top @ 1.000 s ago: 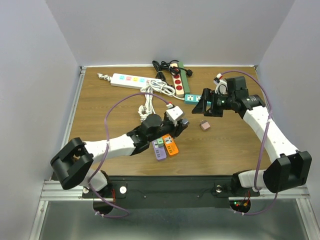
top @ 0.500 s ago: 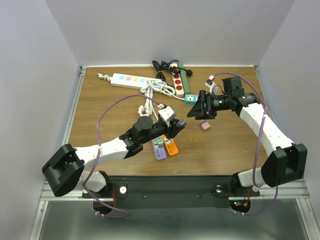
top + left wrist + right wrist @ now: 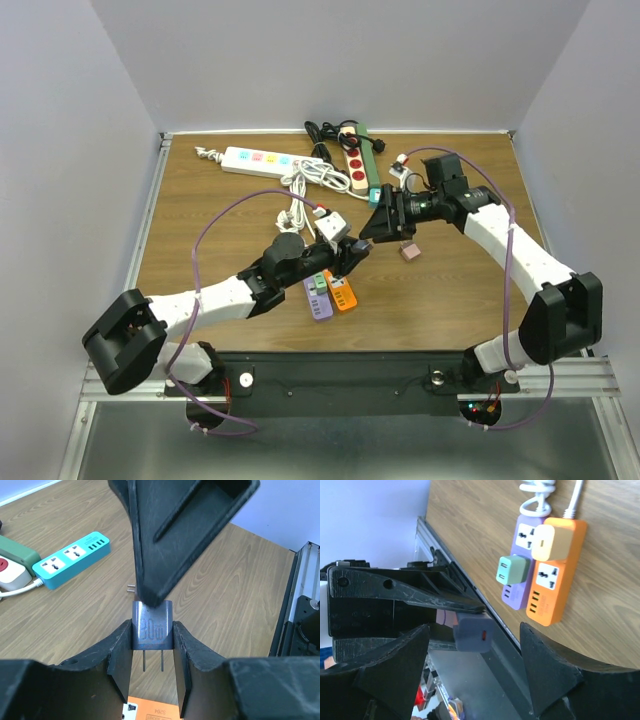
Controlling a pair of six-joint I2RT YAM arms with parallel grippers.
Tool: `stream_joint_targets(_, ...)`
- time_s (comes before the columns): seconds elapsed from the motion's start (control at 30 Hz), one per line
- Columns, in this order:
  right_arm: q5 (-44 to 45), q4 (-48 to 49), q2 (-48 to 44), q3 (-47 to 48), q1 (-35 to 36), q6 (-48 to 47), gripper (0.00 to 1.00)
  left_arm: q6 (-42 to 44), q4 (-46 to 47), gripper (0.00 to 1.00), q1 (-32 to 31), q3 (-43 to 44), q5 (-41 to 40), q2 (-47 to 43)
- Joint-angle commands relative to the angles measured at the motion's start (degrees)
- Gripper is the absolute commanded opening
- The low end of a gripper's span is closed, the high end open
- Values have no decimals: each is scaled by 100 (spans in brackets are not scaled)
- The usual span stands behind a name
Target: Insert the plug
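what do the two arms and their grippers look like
The left arm and right arm share white links, black joints and bulky black bases. A purple cable loops loosely along each. The left gripper and right gripper are matte black with broad wedge-shaped fingers.

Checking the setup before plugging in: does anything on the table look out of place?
A small pinkish adapter lies loose on the table, plugged into nothing. Otherwise the left tool grips the grey charger squarely.

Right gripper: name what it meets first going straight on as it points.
Probably the grey charger held by the left gripper: it lies just ahead between the open fingers of the right gripper, depth unclear.
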Motion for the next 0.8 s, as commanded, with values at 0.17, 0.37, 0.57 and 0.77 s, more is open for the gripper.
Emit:
stream_joint_targets(0.17,-68,532,130,-57,514,251,65,-43,423,0,-22,-32,-37,-200)
stream_joint_targets(0.37,-59,532,60,-136,532,286,52,-25,414,0,-22,-103,-169,-235)
stream_joint_targets(0.57,-33,532,69,-188,523,295,19,-25,396,0,-22,-112,-169,-270)
stream_joint_targets(0.77,405,523,130,-48,523,251,0,-245,-7,31,-22,29,-476,-147)
